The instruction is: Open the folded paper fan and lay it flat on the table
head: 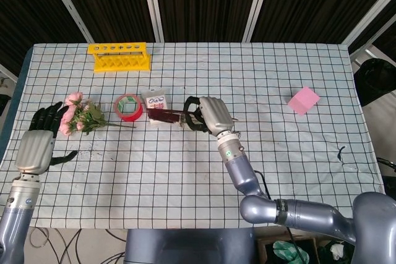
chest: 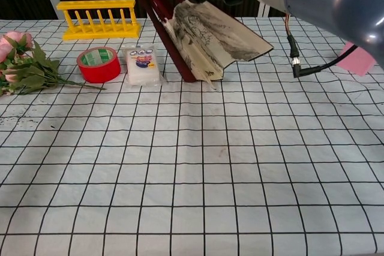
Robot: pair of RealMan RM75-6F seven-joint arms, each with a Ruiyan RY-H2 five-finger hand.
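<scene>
Checked cloth covers the bench [head: 297, 171], with dark slatted panels behind; at far left the left hand [head: 41, 135] hovers with fingers spread, holding nothing, likely waiting to take a rib; flowers [head: 77, 114], tape [head: 129, 107] and a packet [head: 156, 102] lie beside it; mid-bench the right hand [head: 207, 115] grips the fan [chest: 207, 34] near its pivot, raised off the cloth and part open, seemingly so the leaves can drop apart.

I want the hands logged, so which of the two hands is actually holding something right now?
The right hand grips the paper fan, lifted off the table. The left hand holds nothing.
</scene>
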